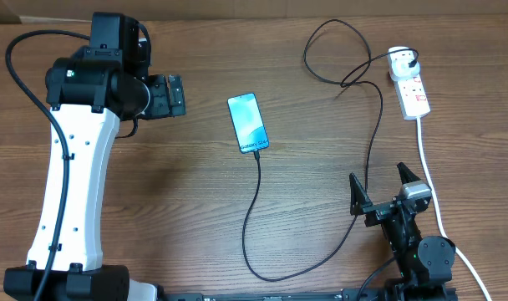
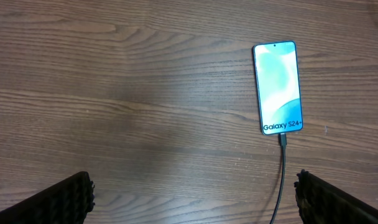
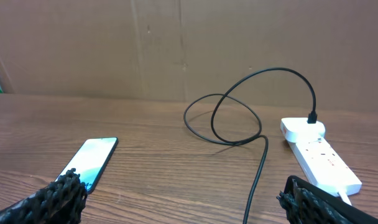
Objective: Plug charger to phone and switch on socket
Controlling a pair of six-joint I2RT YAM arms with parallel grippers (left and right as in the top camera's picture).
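The phone (image 1: 248, 123) lies flat mid-table with a lit teal screen; it also shows in the left wrist view (image 2: 278, 87) and the right wrist view (image 3: 92, 161). The black charger cable (image 1: 258, 209) runs from the phone's bottom edge, loops along the table and ends at a white plug (image 1: 402, 61) in the white socket strip (image 1: 413, 94). Its connector sits in the phone (image 2: 283, 140). My left gripper (image 1: 172, 94) is open and empty, left of the phone. My right gripper (image 1: 381, 191) is open and empty near the front right, with the cable between its fingers' view (image 3: 257, 180).
The socket's thick white cord (image 1: 438, 209) runs down the right side past my right arm. The socket strip (image 3: 319, 158) lies right of the cable loop (image 3: 232, 118). A brown cardboard wall stands behind the table (image 3: 176, 43).
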